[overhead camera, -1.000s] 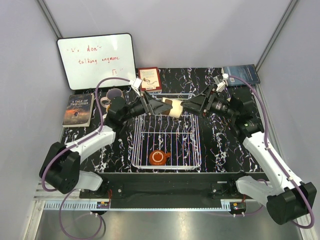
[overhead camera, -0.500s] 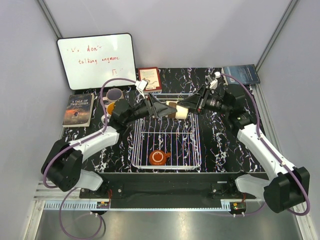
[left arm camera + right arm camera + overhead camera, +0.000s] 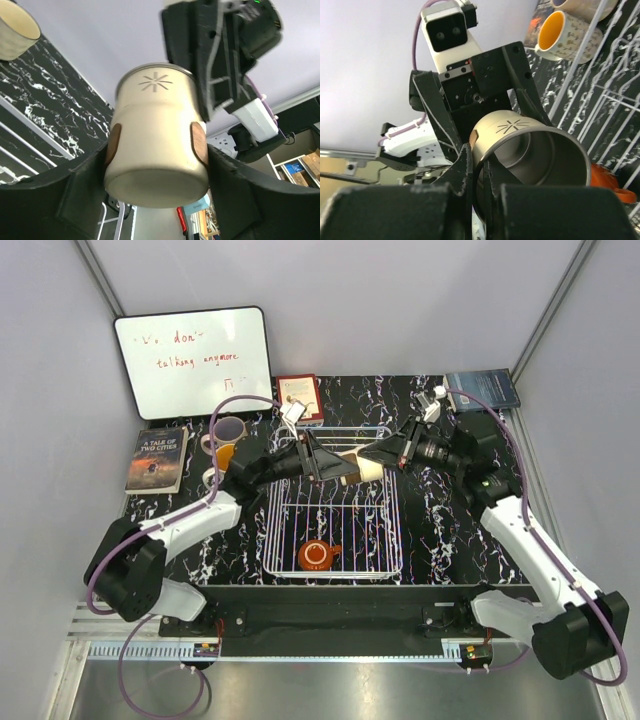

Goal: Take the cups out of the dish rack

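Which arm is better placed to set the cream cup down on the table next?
Right, probably. The right hand is shut on the rim of the cream cup, which leaves the base free to land. The left hand is opening round the body from the base end, so it would likely be in the way.

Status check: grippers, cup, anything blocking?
Both at cream mug: left gripper opening round body, right gripper shut on rim. Mug above dish rack's far end; orange-red mug in rack. Nothing blocking.
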{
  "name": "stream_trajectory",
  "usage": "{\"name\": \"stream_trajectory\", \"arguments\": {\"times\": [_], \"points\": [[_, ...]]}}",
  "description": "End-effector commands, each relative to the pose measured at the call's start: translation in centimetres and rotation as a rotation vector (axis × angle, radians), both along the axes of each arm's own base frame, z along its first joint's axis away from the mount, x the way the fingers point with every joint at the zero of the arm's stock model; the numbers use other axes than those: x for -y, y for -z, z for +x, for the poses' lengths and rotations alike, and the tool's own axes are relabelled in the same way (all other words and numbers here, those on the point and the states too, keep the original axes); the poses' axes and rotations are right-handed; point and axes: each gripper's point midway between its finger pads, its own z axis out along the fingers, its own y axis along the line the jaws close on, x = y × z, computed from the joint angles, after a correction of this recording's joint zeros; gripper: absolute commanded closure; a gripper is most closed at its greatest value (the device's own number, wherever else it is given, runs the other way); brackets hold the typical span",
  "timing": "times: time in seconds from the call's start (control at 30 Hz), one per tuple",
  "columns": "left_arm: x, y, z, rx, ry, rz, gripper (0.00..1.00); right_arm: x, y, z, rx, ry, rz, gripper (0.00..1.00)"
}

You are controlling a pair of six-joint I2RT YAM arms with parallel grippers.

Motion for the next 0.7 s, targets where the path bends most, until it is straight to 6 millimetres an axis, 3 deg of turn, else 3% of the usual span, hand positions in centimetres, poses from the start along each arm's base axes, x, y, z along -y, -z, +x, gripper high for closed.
{"name": "stream_trajectory", "arguments": {"times": [0.0,0.1,0.27,0.3,0.33,0.37,0.4,0.47,0.5,0.53,0.67], "points": [[-0.2,1.5,2.3,-0.052,-0.058,0.085,0.11,0.9,-3.7,-2.1,0.184,0.012,-0.030,1.00],[-0.7,2.6,3.6,-0.089,-0.105,0.132,0.01,1.4,-4.3,-2.4,0.207,0.044,-0.049,1.00],[-2.3,5.0,5.4,-0.179,-0.183,0.205,0.01,3.3,-3.6,-1.5,0.224,0.164,-0.201,1.00],[-2.9,6.3,5.8,-0.228,-0.203,0.244,0.01,4.8,-2.6,0.4,0.200,0.287,-0.282,1.00],[-3.2,6.9,6.0,-0.250,-0.219,0.270,0.01,6.3,0.1,0.6,0.146,0.327,-0.420,1.00],[-3.5,7.4,6.2,-0.243,-0.234,0.305,0.01,7.5,1.1,1.8,0.114,0.386,-0.509,1.00],[-4.1,9.0,6.3,-0.296,-0.272,0.375,0.01,10.5,2.8,3.6,0.078,0.535,-0.651,1.00],[-4.9,9.6,6.2,-0.293,-0.307,0.431,0.01,14.1,7.2,4.2,-0.014,0.595,-0.921,1.00],[-5.6,10.5,6.1,-0.316,-0.337,0.471,0.01,16.9,8.5,4.8,-0.042,0.693,-1.049,1.00],[-6.0,10.7,6.0,-0.315,-0.352,0.490,0.01,18.3,9.7,4.6,-0.072,0.708,-1.137,1.00],[-7.9,11.1,5.1,-0.287,-0.407,0.572,0.01,21.8,14.4,4.7,-0.248,0.743,-1.253,1.00]]}}
